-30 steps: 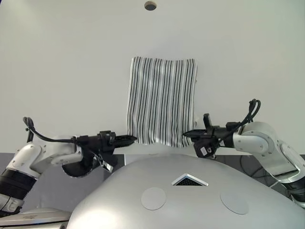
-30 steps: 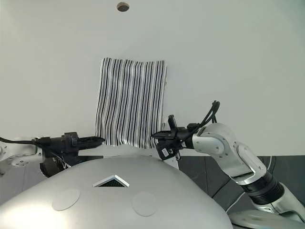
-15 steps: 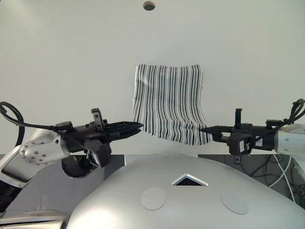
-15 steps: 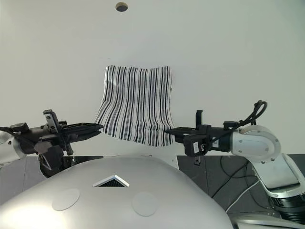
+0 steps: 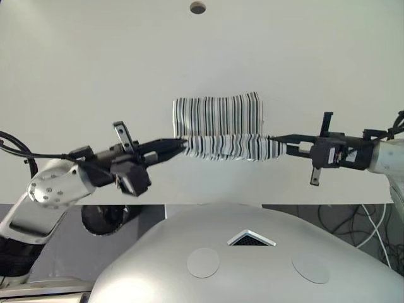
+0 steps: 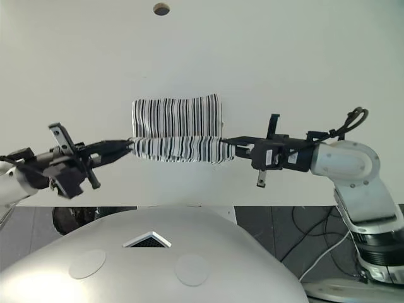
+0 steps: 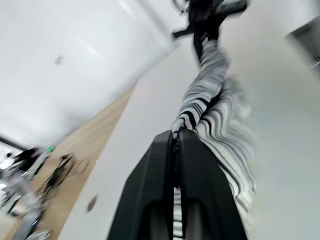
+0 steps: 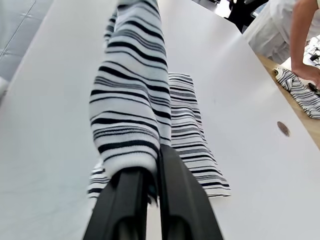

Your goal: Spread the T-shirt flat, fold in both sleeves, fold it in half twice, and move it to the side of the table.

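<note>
The black-and-white striped T-shirt (image 5: 218, 113) lies folded on the white table (image 5: 95, 76), its far part flat. Its near edge (image 5: 227, 146) is lifted off the table and pulled forward over the rest, stretched between both grippers. My left gripper (image 5: 182, 144) is shut on the near left corner; the left wrist view has the T-shirt (image 7: 210, 95) pinched between its fingers (image 7: 192, 165). My right gripper (image 5: 273, 139) is shut on the near right corner; in the right wrist view the T-shirt (image 8: 131, 100) hangs from its fingers (image 8: 172, 190).
A small round hole (image 5: 197, 7) sits in the table at the far edge. The table's near edge (image 5: 189, 203) runs just below the arms. Another striped cloth (image 8: 300, 92) lies on a wooden surface beyond the table, under a person's hand.
Both grippers have risen and carried the shirt's near edge up and away from me, so the lifted half now folds over the far half. The arms have spread and levelled.
</note>
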`<state>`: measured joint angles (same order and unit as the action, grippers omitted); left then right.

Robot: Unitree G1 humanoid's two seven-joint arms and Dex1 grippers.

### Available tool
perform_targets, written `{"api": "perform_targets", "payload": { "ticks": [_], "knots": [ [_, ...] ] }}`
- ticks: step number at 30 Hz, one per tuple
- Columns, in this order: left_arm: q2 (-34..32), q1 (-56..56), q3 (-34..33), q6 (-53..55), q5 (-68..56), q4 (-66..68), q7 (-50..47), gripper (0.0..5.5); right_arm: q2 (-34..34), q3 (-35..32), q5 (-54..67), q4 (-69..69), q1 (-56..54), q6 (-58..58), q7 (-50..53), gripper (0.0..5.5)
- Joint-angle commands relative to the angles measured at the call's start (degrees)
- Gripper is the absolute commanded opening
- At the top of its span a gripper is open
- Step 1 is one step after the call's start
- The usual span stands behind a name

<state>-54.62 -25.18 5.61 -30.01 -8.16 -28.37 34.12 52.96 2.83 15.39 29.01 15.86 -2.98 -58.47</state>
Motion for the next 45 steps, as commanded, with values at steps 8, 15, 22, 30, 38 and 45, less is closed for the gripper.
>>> {"api": "perform_targets", "payload": {
  "ticks": [8,15,22,30,38,45],
  "knots": [
    [12.2,15.2,3.9,7.1,10.3,17.7,-0.7,0.00,-8.8,10.9,-5.1,-18.1,-22.7,6.5,-2.0,0.15],
    [15.9,20.6,7.8,6.1,19.0,29.4,-1.7,0.43,-14.2,16.1,-11.6,-33.9,-31.4,4.4,-2.6,0.52],
    [20.0,24.7,10.5,4.0,26.7,40.5,-6.8,1.69,-21.2,14.5,-13.8,-46.1,-35.4,2.5,3.0,1.88],
    [24.5,27.0,5.2,5.6,19.3,41.7,-11.1,2.74,-27.8,3.8,-8.3,-58.4,-38.9,7.5,12.8,2.48],
    [32.0,28.2,-4.3,11.7,1.6,31.8,-12.0,2.74,-30.7,-0.1,-4.2,-55.2,-38.1,12.7,14.1,2.48],
    [34.8,28.6,-7.1,11.8,1.6,27.9,-15.0,2.74,-33.3,3.5,3.2,-33.9,-30.8,12.1,6.2,2.48]
  ]
}}
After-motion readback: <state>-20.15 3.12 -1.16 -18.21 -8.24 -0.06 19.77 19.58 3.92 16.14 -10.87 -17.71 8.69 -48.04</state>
